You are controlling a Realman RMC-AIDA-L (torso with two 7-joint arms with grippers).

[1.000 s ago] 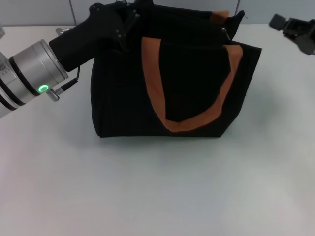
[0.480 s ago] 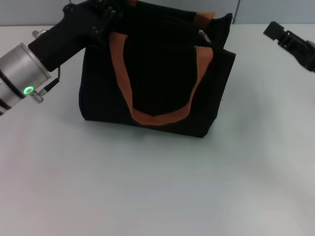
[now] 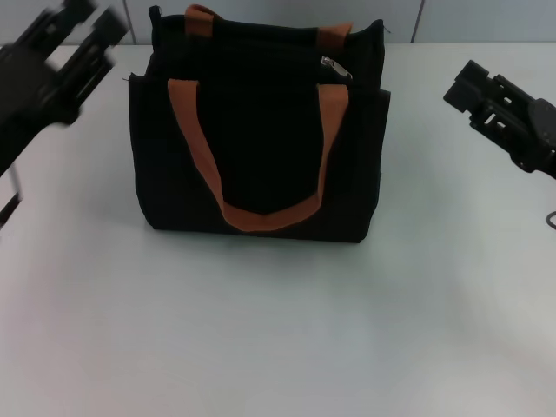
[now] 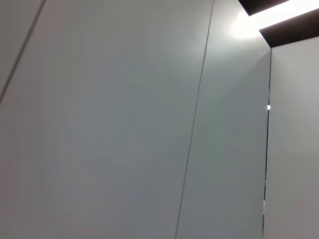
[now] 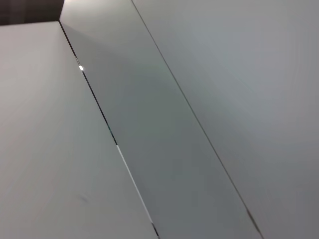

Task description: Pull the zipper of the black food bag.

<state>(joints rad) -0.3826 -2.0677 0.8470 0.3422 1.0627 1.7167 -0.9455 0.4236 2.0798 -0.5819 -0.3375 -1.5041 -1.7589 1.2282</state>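
Left end effector [image 3: 82, 39] beside boxy fabric bag [image 3: 261, 130]

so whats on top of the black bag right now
Along the top of the black food bag runs the zip line, with the silver zipper pull near its right end. Two orange-brown handles attach there; one hangs down the front. The inside is covered.

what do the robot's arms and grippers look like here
Both are matte black. The left gripper, to the left of the black food bag, is blocky with angular finger links, partly blurred. The right gripper, to the bag's right, has the same ribbed, boxy black housing. A thin dark cable loops below it at the picture's edge.
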